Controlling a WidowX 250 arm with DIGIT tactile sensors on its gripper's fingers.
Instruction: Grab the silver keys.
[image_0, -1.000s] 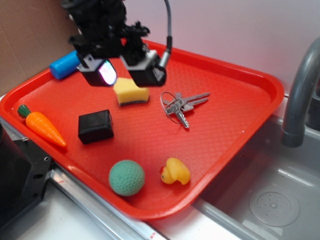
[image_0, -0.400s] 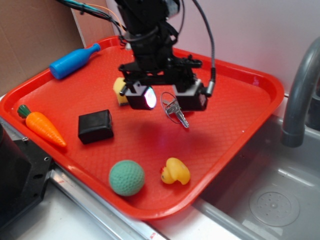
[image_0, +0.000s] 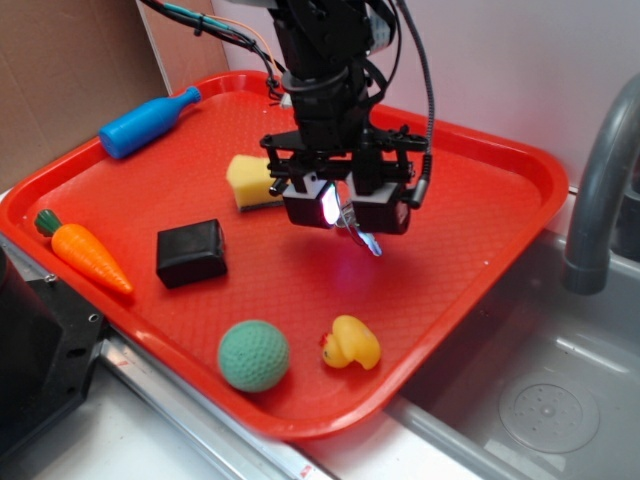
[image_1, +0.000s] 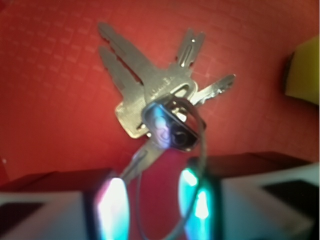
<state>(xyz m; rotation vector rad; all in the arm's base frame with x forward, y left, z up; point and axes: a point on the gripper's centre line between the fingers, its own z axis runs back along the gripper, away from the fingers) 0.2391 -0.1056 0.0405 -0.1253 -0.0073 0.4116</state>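
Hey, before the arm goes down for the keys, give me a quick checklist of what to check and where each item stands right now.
1. Tool over the keys: ok; they lie just ahead of the fingers in the wrist view.
2. Jaws open: ok, a gap shows between them.
3. Keys flat on the tray: ok.
4. Sponge clear of the tool: ok, it sits apart.
5. Wire ring between the fingers: ok.
6. Height above the tray: cannot tell.

The exterior view is evenly and brightly lit, with soft shadows under the objects on the red plastic tray and a pale sheen along its rim. The wrist view is blurred only at the near jaws: the flat silver metal keys glint softly, and the jaws smear into glowing cyan-pink patches.
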